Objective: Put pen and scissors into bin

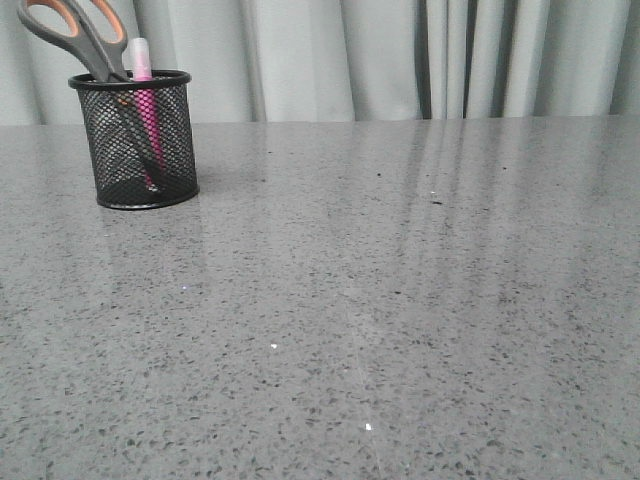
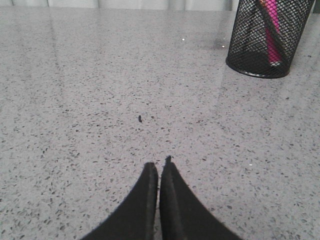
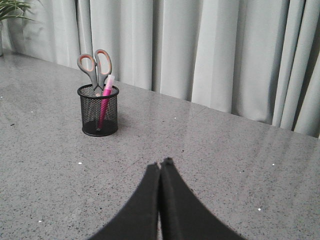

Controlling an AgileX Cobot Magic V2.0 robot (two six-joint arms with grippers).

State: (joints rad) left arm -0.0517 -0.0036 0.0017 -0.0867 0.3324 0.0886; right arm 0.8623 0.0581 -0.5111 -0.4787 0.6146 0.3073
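Observation:
The black wire-mesh bin point(image 1: 135, 140) stands at the far left of the grey table. The pink pen point(image 1: 143, 75) stands upright inside it, its pale cap above the rim. The scissors point(image 1: 78, 30) stand in it blades down, orange-lined loops up. The bin also shows in the right wrist view point(image 3: 100, 112) with the scissors point(image 3: 95, 67) and the pen point(image 3: 106, 92), and in the left wrist view point(image 2: 267, 40) with the pen point(image 2: 272, 30). My left gripper point(image 2: 160, 167) is shut and empty, away from the bin. My right gripper point(image 3: 161, 166) is shut and empty. Neither gripper shows in the front view.
A grey speckled table point(image 1: 380, 300) runs to pale curtains point(image 1: 400, 55) at the back. A green plant point(image 3: 12, 7) shows at the far edge in the right wrist view. A small dark speck point(image 2: 140, 119) lies on the table ahead of my left gripper.

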